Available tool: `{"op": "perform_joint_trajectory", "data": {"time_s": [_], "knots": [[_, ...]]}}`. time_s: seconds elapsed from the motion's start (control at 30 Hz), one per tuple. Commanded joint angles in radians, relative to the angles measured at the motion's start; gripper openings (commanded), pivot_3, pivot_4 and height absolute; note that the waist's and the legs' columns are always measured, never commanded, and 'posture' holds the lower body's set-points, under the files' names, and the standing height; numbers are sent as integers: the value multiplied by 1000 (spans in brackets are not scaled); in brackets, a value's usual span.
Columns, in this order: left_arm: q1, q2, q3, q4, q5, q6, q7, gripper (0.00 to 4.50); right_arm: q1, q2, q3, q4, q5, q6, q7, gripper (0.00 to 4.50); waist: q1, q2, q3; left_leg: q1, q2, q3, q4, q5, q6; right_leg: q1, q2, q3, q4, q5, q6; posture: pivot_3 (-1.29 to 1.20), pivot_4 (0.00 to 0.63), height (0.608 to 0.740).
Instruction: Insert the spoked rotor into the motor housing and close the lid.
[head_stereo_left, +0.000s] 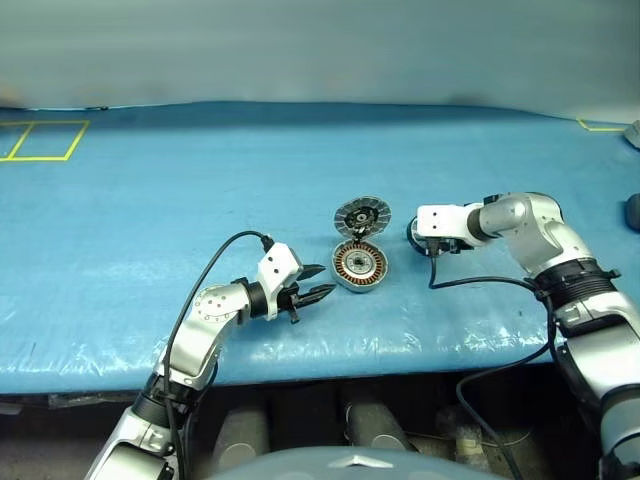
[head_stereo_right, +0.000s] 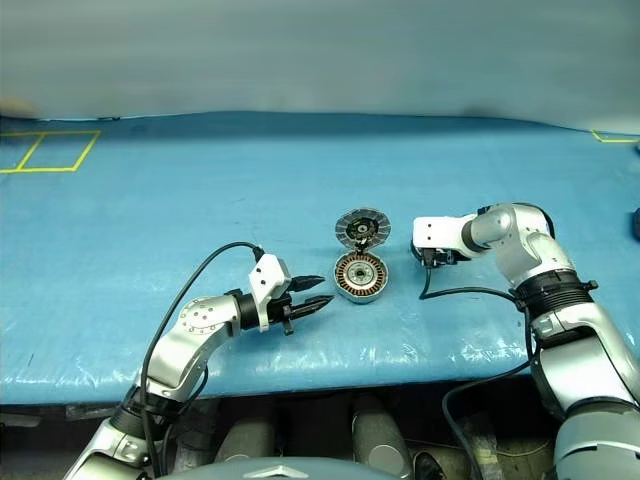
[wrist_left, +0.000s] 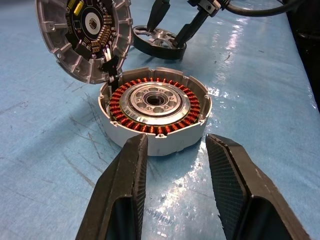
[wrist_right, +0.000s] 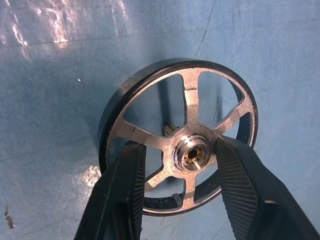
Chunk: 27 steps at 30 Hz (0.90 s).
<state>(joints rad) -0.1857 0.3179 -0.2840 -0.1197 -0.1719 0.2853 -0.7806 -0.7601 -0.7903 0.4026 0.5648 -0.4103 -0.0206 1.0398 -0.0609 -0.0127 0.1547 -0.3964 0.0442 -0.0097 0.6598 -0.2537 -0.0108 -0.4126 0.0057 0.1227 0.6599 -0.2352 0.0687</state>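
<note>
The motor housing (head_stereo_left: 359, 266) lies on the blue table, its copper windings facing up around a pale core (wrist_left: 155, 102). The lid (head_stereo_left: 362, 216) stands tilted open at the housing's far edge, its dark inner face showing. My left gripper (head_stereo_left: 318, 283) hovers just left of the housing, open, nothing between its fingers (wrist_left: 125, 190). To the right of the housing, the spoked rotor (wrist_right: 192, 105) lies flat on the table. My right gripper (wrist_right: 178, 145) points down into it, open, one finger in a spoke gap on each side of the hub.
A black cable (head_stereo_left: 480, 282) loops on the table beside the right arm. Yellow tape squares (head_stereo_left: 45, 140) mark the far left of the mat. A dark object (head_stereo_left: 632, 210) sits at the right edge. The table's front edge runs just below both arms.
</note>
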Motion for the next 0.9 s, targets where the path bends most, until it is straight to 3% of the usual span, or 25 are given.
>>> {"op": "perform_joint_trajectory", "data": {"time_s": [0.03, 0.2, 0.43, 0.57, 0.73, 0.9], "knots": [[-10, -3, 4, 0, 0, -31, 3, 1981, 24, -14, -27, -53, 27, 7, 30, 1744, 0, 0, 0, 0, 0, 0, 0, 0, 0, 0, 0, 0, 0, 0, 0, 0, 150, 740], [-14, -8, 9, 10, -8, -44, -3, 1981, 83, -22, -58, -130, 50, 29, 28, 1744, 1, 0, 0, 0, 0, 0, 0, 0, 0, 1, 0, 0, 0, 0, 0, 0, 150, 740], [-15, -2, 34, 15, -29, -63, -15, 1981, 267, -35, -195, -420, 118, 141, -48, 1744, 3, 0, 0, 0, 0, -1, 1, 0, 0, 1, 0, 0, 0, 0, 0, 0, 150, 740], [-16, 8, 49, 20, -25, -71, -15, 1981, 493, -41, -321, -700, 185, 254, -87, 1744, 13, 0, 0, 0, 0, -2, 1, 0, 0, 0, 1, -1, 1, 0, 0, 0, 150, 740], [-30, 16, 69, 49, -24, -89, -24, 1981, 725, 67, -480, -1001, 282, 407, -193, 1744, 24, 0, 0, -1, 0, -2, 1, 0, 0, 0, 1, -1, 1, -1, 1, 0, 150, 740], [-51, 17, 92, 80, -38, -112, -45, 1981, 845, 197, -582, -1214, 387, 519, -283, 1744, 24, 0, 0, 0, 0, -2, 2, 0, 0, 1, 1, -1, 1, -2, 6, 0, 150, 740]]}}
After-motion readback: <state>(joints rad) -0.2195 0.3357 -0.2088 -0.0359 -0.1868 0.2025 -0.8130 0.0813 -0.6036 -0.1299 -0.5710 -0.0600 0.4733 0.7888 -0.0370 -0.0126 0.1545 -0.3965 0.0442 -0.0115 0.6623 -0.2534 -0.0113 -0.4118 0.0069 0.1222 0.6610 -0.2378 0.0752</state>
